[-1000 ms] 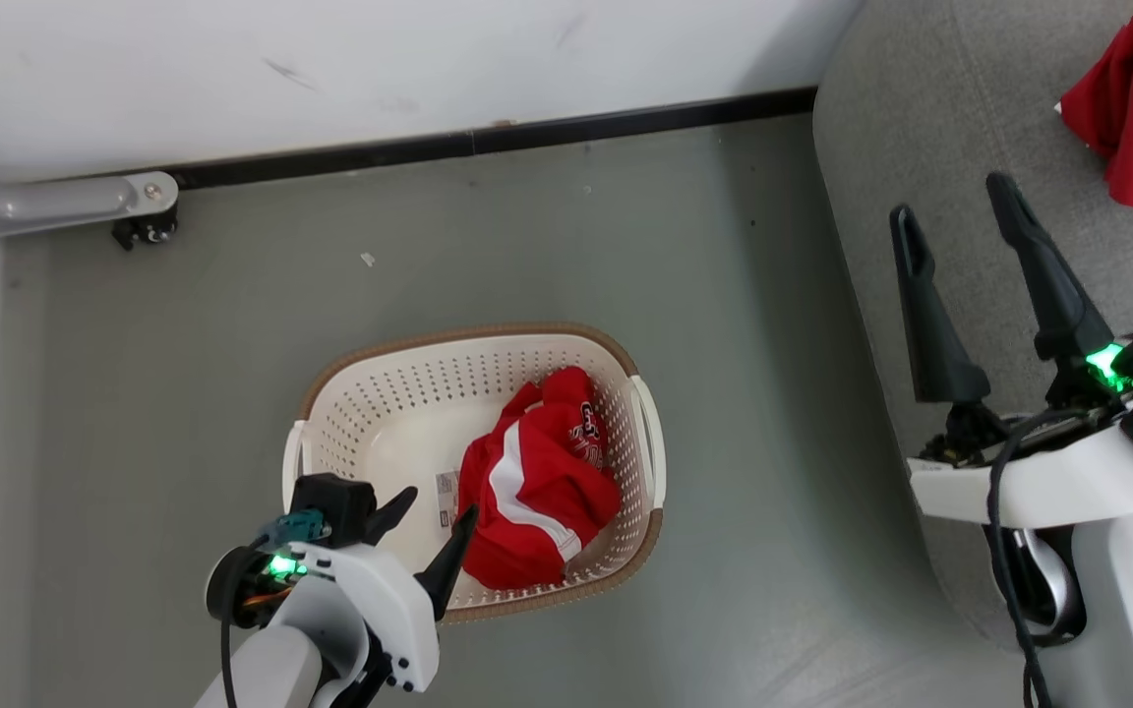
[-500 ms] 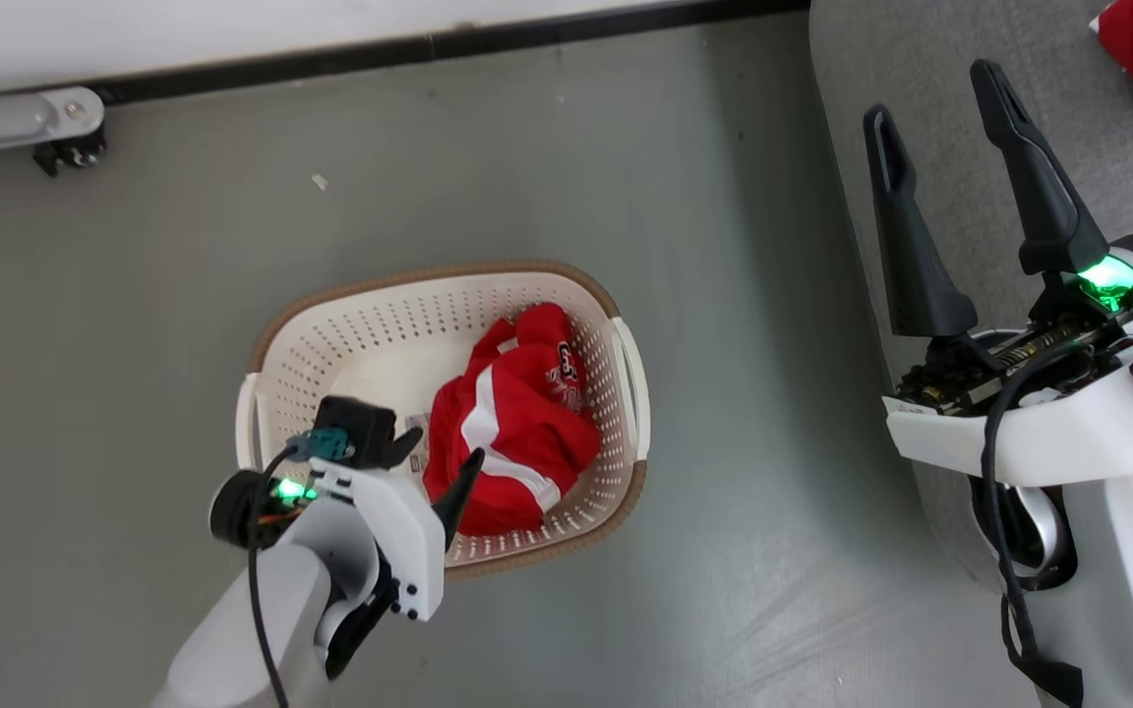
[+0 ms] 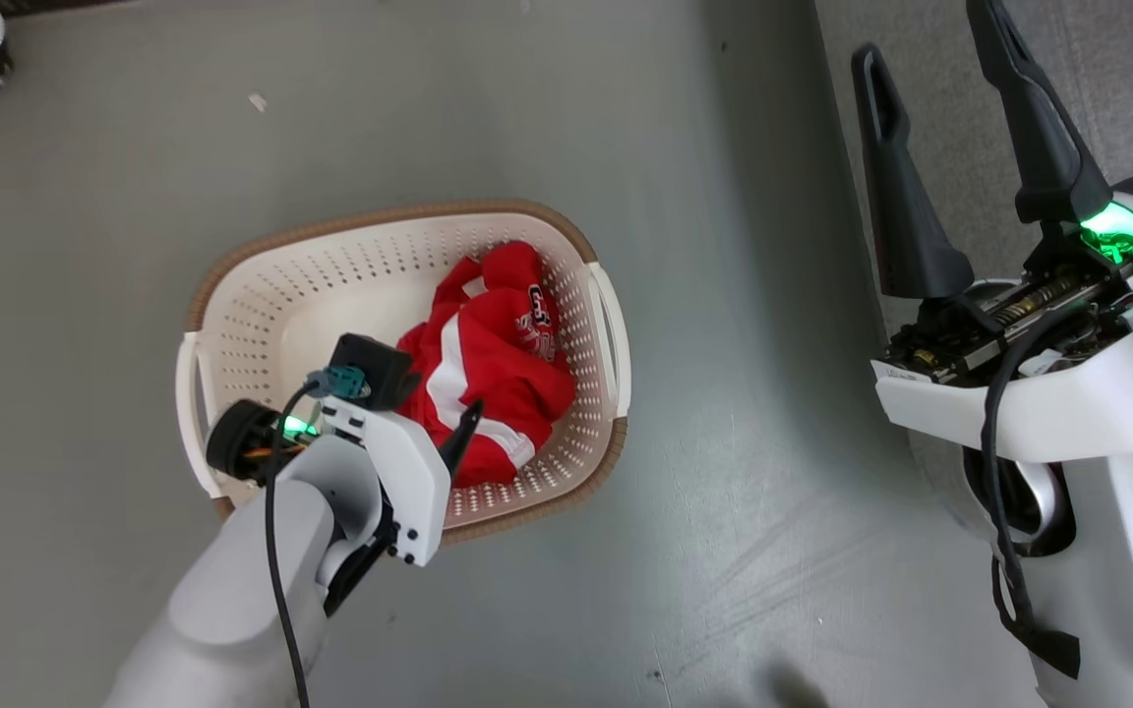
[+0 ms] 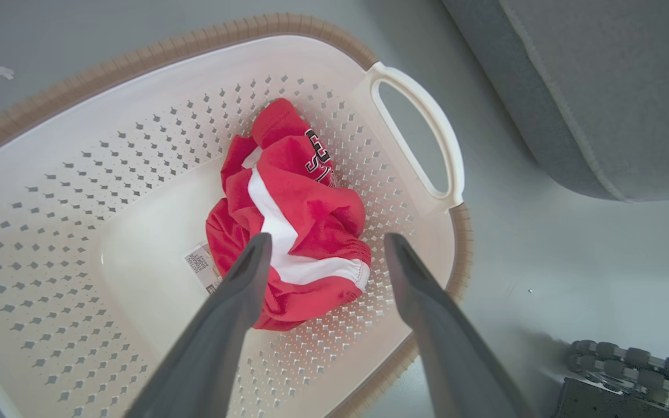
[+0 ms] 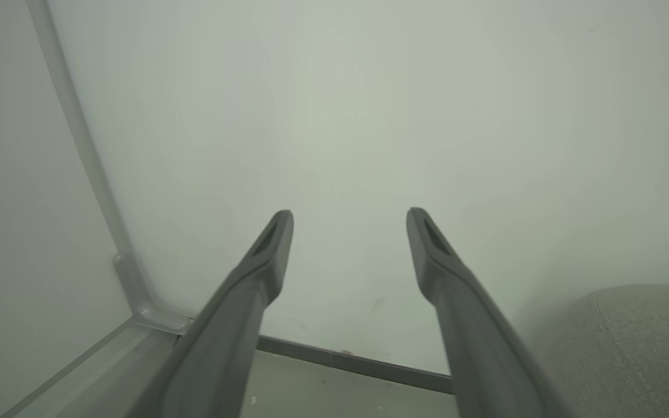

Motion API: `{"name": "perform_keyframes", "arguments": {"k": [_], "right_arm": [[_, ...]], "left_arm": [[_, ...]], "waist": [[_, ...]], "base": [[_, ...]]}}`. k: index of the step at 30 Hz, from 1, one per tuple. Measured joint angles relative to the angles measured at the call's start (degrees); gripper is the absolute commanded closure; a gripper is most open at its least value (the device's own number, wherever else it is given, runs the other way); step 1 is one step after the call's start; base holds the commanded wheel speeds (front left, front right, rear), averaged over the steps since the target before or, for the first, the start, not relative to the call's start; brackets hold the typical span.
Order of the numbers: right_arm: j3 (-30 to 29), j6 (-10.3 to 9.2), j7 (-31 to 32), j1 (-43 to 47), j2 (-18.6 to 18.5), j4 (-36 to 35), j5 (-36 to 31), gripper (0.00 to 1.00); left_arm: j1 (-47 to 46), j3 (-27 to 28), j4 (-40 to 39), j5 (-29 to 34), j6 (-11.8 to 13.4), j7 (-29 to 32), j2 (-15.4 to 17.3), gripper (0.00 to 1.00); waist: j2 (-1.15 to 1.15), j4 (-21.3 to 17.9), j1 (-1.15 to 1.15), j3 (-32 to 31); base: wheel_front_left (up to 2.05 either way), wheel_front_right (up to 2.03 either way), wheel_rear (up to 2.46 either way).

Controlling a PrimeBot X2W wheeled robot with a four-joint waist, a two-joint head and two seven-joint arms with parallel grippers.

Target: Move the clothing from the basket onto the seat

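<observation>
Spread wide and empty, the left gripper (image 4: 328, 241) hangs over the cream-white perforated plastic laundry basket (image 4: 137, 145). The crumpled red sports clothing with a white stripe (image 4: 297, 215) lies straight ahead and below, between the fingertips. In the left wrist view the bundle's long axis runs roughly along the fingers, so the gap spans its narrower width. It sits toward the basket's handle side, and that wall could crowd one finger. A white label (image 4: 201, 267) pokes out beside the other. The large grey fabric sofa (image 4: 601, 87) stands beyond bare floor. The right gripper (image 3: 925, 29), also parted and empty, is well apart, up beside the sofa.
</observation>
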State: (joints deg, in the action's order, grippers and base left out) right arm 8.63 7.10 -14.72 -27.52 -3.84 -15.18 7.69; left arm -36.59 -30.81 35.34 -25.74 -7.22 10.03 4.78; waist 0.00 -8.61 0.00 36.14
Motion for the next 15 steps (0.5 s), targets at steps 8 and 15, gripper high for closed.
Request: {"name": "perform_keyframes", "arguments": {"k": [8,15], "right_arm": [[1.52,0.00,0.00,-2.74,0.13,-0.69,0.09,0.00],[2.09,0.00,0.00,-4.70,0.16,-0.89,0.11,0.00]], "left_arm": [[-3.53,-1.87,2.37,0.66,0.00,0.58,1.21,0.00],[-6.17,-2.34,4.65,0.66,0.00,0.58,2.67,0.00]], "waist": [[0.00,-1.17,0.00,3.58],[0.00,-2.14,0.00,6.49]], "base": [[0.00,0.00,0.00],[0.00,0.00,0.00]]}}
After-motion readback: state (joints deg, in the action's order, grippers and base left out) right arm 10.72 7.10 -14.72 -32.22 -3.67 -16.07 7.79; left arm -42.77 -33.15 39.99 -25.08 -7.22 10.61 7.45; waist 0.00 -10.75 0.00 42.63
